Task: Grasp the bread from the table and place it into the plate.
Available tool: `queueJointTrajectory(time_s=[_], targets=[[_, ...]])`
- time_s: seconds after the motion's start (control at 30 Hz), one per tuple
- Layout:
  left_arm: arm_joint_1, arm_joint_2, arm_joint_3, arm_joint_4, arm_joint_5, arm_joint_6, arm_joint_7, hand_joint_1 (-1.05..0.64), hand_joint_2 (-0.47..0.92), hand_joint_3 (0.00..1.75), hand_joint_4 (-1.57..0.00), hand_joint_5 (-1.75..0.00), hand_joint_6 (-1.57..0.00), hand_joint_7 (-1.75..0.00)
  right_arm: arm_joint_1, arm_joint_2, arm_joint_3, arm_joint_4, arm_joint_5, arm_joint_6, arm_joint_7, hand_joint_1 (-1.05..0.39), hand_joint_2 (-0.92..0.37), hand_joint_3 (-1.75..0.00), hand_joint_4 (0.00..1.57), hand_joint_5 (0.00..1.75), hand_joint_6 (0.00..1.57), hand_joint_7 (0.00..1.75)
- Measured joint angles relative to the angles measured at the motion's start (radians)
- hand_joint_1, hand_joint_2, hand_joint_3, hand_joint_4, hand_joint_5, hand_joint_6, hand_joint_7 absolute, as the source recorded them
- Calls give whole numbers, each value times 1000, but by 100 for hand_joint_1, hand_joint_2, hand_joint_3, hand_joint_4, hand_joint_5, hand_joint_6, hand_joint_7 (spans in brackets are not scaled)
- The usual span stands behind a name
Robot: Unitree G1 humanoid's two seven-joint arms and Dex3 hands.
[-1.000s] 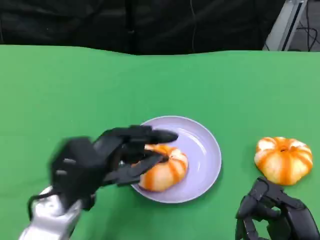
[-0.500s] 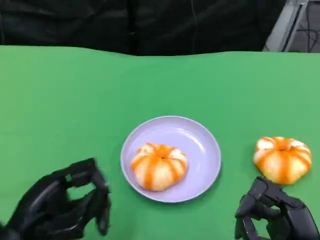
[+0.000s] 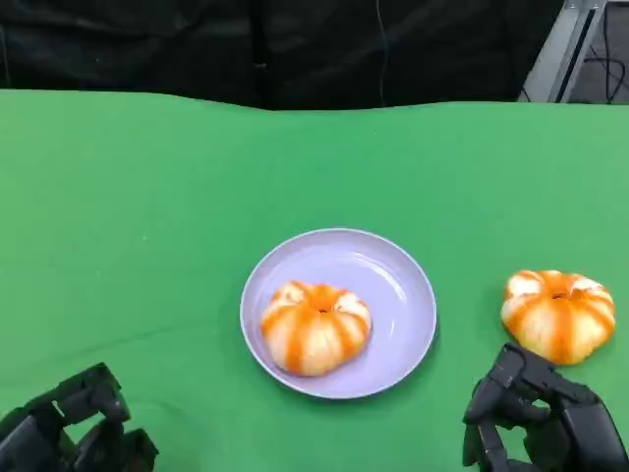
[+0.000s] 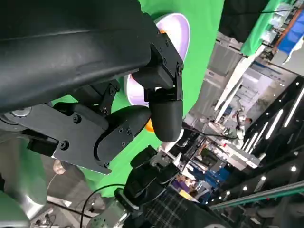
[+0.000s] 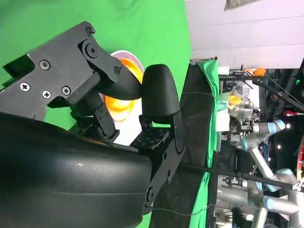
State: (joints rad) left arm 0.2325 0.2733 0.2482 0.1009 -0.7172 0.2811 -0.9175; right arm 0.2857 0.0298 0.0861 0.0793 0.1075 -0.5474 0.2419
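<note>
Green table [image 3: 147, 197]: bread [image 3: 314, 327] plated (left hand [image 3: 69, 433] apart)

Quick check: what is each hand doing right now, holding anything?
Left hand: fingers curled in, holding nothing.
Right hand: fingers curled in, holding nothing.
</note>
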Motion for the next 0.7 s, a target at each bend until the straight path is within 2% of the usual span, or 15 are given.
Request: queueJointTrajectory(time_s=[0.57, 0.7], targets=[[-5, -4, 1, 0, 0, 0, 0, -18, 79, 79, -82, -175, -74, -166, 20, 0, 5, -11, 1, 0, 2, -16, -54, -125, 83, 175, 74, 157], [-5, -7, 1, -2, 0, 2, 1, -18, 77, 83, -83, -175, -72, -171, 23, 0, 5, -14, 1, 0, 2, -15, -55, -124, 82, 175, 74, 158]])
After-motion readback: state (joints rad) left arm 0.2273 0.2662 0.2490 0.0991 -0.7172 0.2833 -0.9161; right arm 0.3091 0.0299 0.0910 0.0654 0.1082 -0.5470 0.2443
